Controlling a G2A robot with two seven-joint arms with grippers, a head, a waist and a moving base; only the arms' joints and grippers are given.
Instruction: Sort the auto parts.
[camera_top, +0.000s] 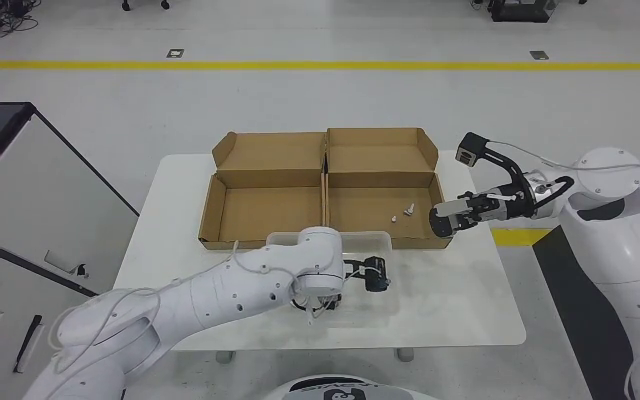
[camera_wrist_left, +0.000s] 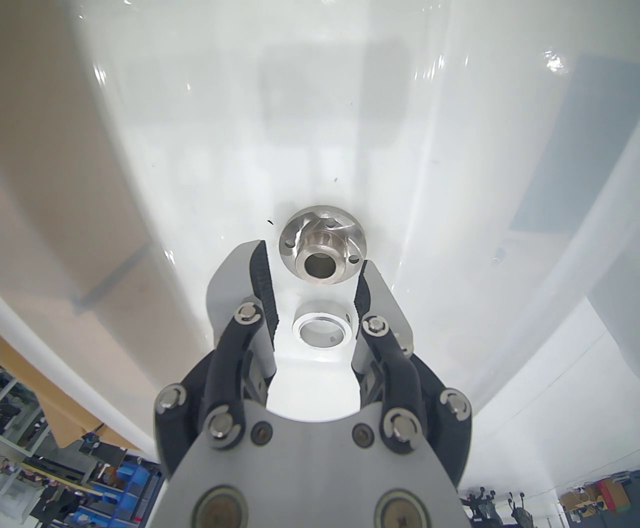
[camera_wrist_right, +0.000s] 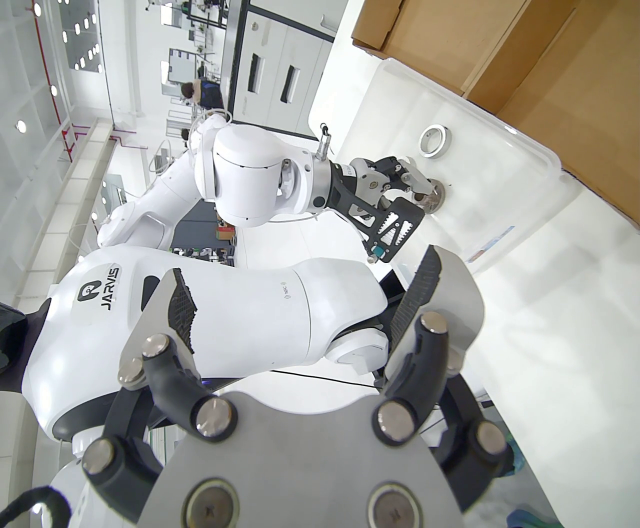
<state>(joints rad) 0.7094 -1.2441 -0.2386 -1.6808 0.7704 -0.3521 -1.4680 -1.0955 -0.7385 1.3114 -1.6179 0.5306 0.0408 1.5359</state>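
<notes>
Left gripper (camera_wrist_left: 315, 261) spread, fingers either side of flanged hub (camera_wrist_left: 322, 245) in white bin (camera_wrist_left: 200, 125). The hub's collar and bore face the wrist camera. Ring (camera_wrist_left: 323, 330) lies just beside it. Right gripper (camera_wrist_right: 305, 267) spread, empty, at edge of cardboard boxes (camera_top: 265, 210) on white table (camera_top: 450, 300).

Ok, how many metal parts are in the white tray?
2. A flanged hub at the open left gripper, and a plain ring beside it on the cardboard box side. The arm could hide more.
</notes>
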